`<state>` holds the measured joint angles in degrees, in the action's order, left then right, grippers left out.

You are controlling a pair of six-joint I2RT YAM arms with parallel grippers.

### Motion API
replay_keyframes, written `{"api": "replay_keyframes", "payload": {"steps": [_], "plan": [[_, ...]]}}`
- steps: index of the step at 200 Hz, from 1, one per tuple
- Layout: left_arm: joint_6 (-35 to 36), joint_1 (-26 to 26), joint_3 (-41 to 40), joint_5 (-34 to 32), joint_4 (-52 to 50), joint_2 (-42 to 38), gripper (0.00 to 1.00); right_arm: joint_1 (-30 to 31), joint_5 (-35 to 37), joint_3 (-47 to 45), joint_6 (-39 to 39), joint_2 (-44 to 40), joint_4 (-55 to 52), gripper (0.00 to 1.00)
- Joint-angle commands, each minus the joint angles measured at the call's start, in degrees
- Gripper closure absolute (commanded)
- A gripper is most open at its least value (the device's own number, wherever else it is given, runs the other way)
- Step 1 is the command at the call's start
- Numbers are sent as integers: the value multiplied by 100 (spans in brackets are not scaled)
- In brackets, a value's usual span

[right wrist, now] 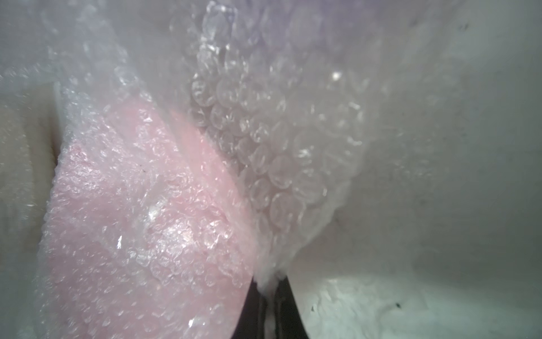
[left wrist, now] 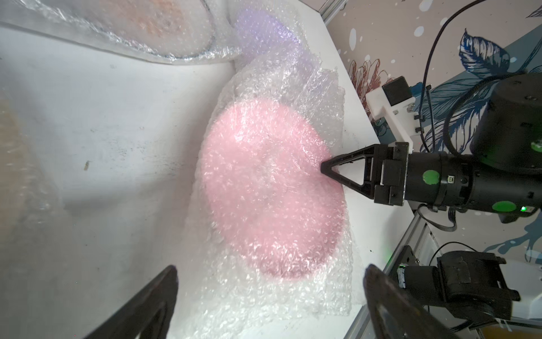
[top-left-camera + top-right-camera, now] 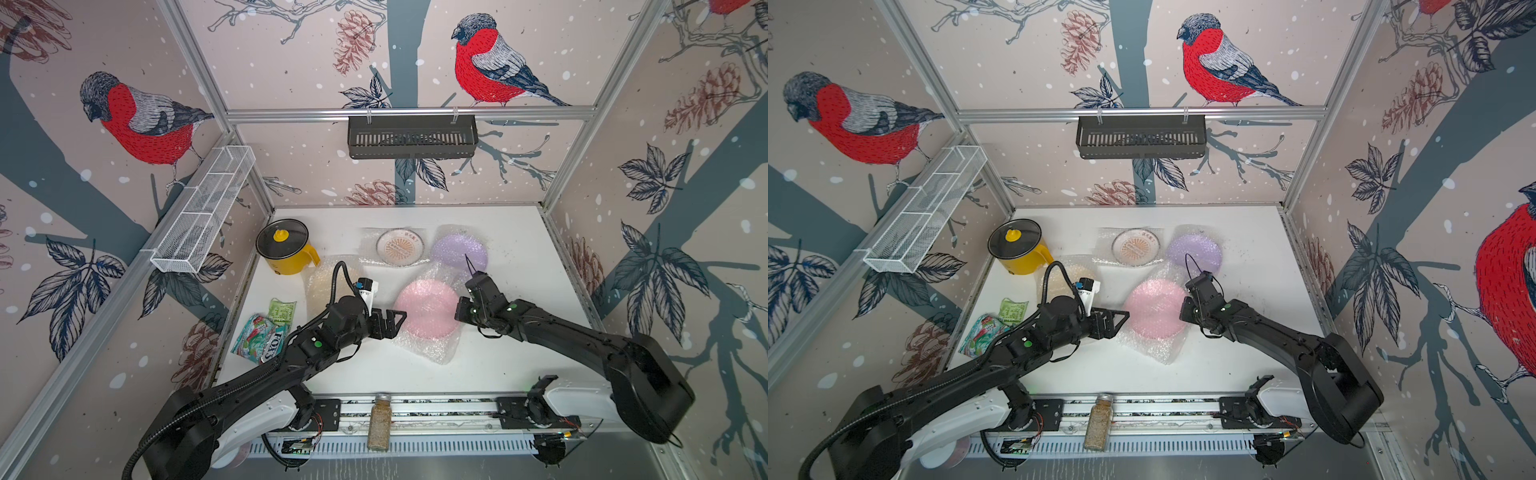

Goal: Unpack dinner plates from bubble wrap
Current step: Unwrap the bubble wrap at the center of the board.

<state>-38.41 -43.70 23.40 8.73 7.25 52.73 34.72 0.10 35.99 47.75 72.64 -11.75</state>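
The pink dinner plate [image 3: 426, 307] lies mid-table, fully covered by crinkly bubble wrap [image 2: 293, 293]. My right gripper [image 3: 458, 309] sits at its right edge, shut on a pinch of the bubble wrap [image 1: 264, 132]; the right wrist view shows the film squeezed between the closed right gripper [image 1: 268, 281] beside the pink plate [image 1: 140, 220]. My left gripper [image 2: 271, 268] hovers open at the plate's left side, holding nothing. Farther back lie a wrapped lilac plate [image 3: 459, 251] and a sunburst plate [image 3: 400, 246]. A wrapped cream plate [image 3: 320, 286] is partly hidden under my left arm.
A yellow pot with a black lid [image 3: 286, 247] stands at the back left. Snack bags [image 3: 259, 336] lie by the left wall. A spice jar [image 3: 379, 422] rests on the front rail. A white wire basket [image 3: 203, 208] and a black shelf [image 3: 411, 137] hang on the walls.
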Motion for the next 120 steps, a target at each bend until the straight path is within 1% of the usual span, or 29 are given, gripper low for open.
{"api": "replay_keyframes", "payload": {"steps": [1,22,41,62,72,84,120], "plan": [[141,2,-167,-197,304,-346,3,-277,-260,207,-150,-267,-167,95],[203,3,-542,-407,740,-994,3,-687,-505,333,-249,-438,-279,94],[262,-5,-1070,-487,1344,-1570,3,-1114,-802,356,-309,-602,-319,93],[284,-69,-1638,-403,2109,-1811,3,-1473,-1083,318,-301,-776,-288,91],[337,-193,-1836,-401,2430,-1727,3,-1656,-1254,298,-280,-832,-278,91],[400,-383,-1881,-455,2686,-1471,3,-1823,-1470,277,-251,-901,-226,91],[515,-962,-1705,-453,3683,-183,3,-2097,-1835,180,-51,-1072,-92,91]]}}
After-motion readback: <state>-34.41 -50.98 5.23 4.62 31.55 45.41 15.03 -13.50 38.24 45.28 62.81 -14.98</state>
